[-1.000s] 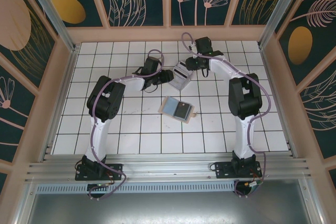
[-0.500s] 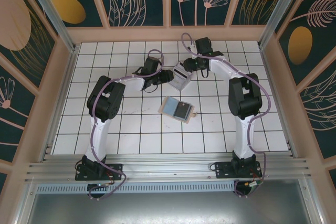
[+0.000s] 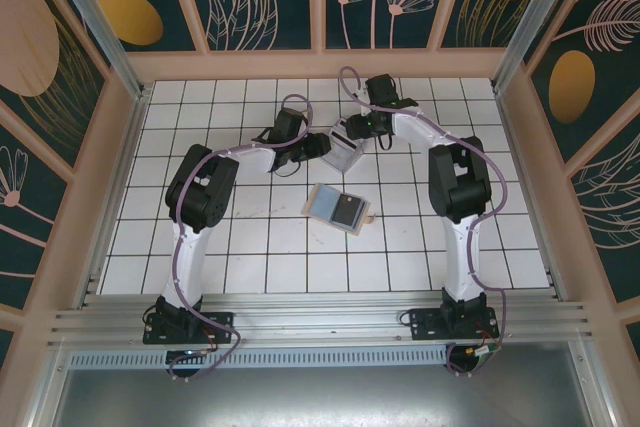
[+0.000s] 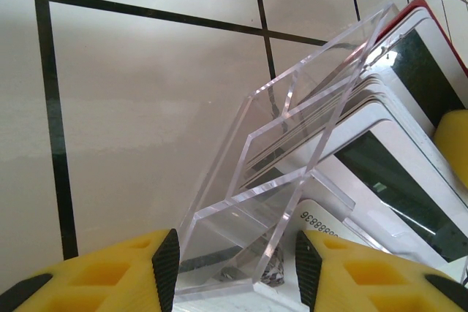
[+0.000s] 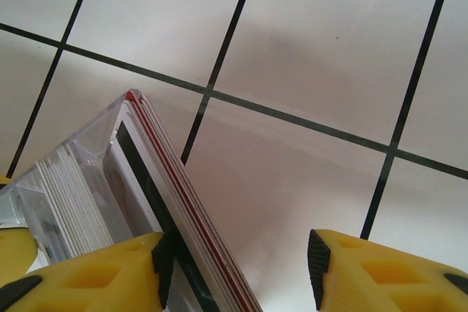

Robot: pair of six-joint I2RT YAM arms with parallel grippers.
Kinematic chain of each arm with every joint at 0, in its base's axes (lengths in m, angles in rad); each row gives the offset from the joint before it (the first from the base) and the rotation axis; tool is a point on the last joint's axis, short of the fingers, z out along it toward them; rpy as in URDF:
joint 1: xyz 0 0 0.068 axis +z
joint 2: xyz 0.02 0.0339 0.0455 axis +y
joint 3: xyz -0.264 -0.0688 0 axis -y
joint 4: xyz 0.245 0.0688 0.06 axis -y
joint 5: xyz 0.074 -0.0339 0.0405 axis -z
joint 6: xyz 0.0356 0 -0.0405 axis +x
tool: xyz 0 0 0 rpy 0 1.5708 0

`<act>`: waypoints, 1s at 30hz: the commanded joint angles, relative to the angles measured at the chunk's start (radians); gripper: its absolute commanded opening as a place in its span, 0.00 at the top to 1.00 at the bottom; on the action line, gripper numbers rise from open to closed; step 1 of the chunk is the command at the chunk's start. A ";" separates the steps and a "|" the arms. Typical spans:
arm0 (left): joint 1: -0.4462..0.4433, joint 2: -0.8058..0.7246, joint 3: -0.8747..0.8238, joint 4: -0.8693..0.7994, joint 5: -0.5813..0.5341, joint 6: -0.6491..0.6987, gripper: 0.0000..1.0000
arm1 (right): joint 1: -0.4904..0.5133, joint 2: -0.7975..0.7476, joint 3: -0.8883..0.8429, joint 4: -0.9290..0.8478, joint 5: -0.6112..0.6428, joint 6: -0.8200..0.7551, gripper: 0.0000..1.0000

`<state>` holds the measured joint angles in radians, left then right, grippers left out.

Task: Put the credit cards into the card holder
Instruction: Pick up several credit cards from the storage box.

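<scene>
Left hand [image 4: 237, 261] seemingly clamps the clear stand [image 4: 281, 202] — right hand [image 5: 240, 261] parted, beside cards [image 5: 73, 188].

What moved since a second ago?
The right arm swung slightly left, carrying the right gripper left beside the credit cards in the clear stand. The left gripper clamping the stand and the tan card holder stayed put.
</scene>
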<state>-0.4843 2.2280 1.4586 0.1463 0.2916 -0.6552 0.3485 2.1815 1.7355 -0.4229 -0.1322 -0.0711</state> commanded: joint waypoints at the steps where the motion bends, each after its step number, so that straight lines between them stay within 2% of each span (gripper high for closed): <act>1: 0.003 0.010 -0.009 -0.056 0.009 0.003 0.52 | -0.015 0.007 0.025 -0.021 0.045 0.012 0.48; 9: 0.003 0.009 -0.014 -0.051 0.012 0.000 0.52 | -0.029 -0.074 -0.031 0.026 0.076 0.024 0.49; 18: 0.002 0.009 -0.018 -0.048 0.012 0.000 0.52 | -0.030 -0.091 -0.044 0.032 0.069 0.025 0.51; 25: 0.002 0.005 -0.021 -0.049 0.011 0.000 0.52 | -0.031 -0.086 -0.053 0.033 0.033 0.020 0.61; 30: 0.002 0.010 -0.015 -0.049 0.011 0.000 0.52 | -0.031 -0.087 -0.047 0.029 -0.033 0.013 0.75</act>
<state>-0.4843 2.2280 1.4586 0.1463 0.2920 -0.6552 0.3305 2.1323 1.7000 -0.3939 -0.1482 -0.0532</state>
